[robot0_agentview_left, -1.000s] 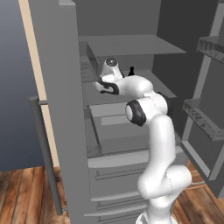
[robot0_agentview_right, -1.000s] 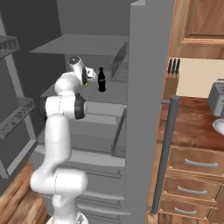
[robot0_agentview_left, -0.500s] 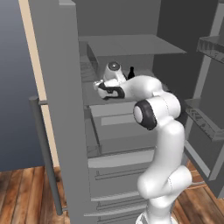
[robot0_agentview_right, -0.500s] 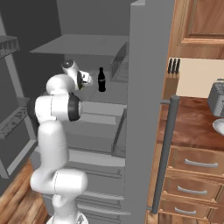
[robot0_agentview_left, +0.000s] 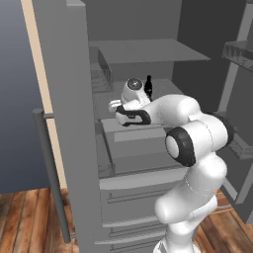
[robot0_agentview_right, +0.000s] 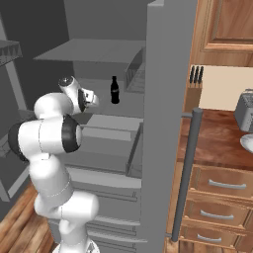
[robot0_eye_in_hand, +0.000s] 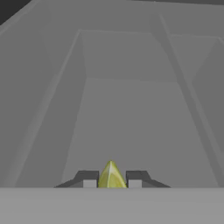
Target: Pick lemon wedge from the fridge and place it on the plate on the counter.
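The lemon wedge [robot0_eye_in_hand: 111,176] is pinched between the two dark fingertips [robot0_eye_in_hand: 89,178], its yellow-green point seen standing up between them. The gripper [robot0_eye_in_hand: 111,179] is closed nearly all the way, clamped on that wedge. It is held inside the open fridge [robot0_agentview_left: 64,99], above the grey shelf and drawers, pointed forward and down. A small black bottle [robot0_agentview_right: 114,90] is seen upright on the shelf nearby.

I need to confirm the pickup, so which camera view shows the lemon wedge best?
The hand view: the lemon wedge sits pinched in the gripper, yellow-green against the grey fridge. In both base views the wedge is too small to make out at the gripper.
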Controlling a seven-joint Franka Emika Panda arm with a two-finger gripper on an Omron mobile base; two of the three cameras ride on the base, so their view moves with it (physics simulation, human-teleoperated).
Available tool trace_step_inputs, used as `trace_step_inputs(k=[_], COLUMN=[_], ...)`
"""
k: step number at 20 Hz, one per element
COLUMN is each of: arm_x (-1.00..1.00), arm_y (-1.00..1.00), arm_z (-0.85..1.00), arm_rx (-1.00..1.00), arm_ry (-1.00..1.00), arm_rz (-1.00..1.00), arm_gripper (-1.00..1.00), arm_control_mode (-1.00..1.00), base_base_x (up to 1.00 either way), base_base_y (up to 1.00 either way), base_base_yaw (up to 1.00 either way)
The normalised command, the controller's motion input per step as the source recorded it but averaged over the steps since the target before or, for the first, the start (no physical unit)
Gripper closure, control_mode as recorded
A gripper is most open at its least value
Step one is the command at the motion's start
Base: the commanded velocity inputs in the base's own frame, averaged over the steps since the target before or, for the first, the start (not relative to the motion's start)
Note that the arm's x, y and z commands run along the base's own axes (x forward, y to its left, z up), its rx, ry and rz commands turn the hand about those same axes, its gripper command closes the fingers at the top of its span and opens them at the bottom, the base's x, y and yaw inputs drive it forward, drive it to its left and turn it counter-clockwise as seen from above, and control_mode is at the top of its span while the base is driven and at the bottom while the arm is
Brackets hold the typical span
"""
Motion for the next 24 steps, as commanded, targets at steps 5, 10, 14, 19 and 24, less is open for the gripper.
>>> trace_step_inputs(k=[5,10,14,19,24], arm_x=[-1.0,-0.93,-0.93,-0.85,-0.8], arm_y=[-0.27,-0.35,-0.38,-0.25,-0.14], arm_z=[0.12,0.37,0.46,0.4,0.19], arm_rx=[0.02,0.04,0.05,0.02,0.0], arm_ry=[0.05,0.14,0.16,0.2,0.1], arm_rz=[0.0,0.0,0.0,0.0,0.0], arm_gripper=[1.0,1.0,1.0,1.0,1.0], arm_control_mode=[-1.0,-1.0,-1.0,-1.0,-1.0], base_base_x=[0.0,0.0,0.0,0.0,0.0], base_base_y=[0.0,0.0,0.0,0.0,0.0], base_base_yaw=[0.0,0.0,0.0,0.0,0.0])
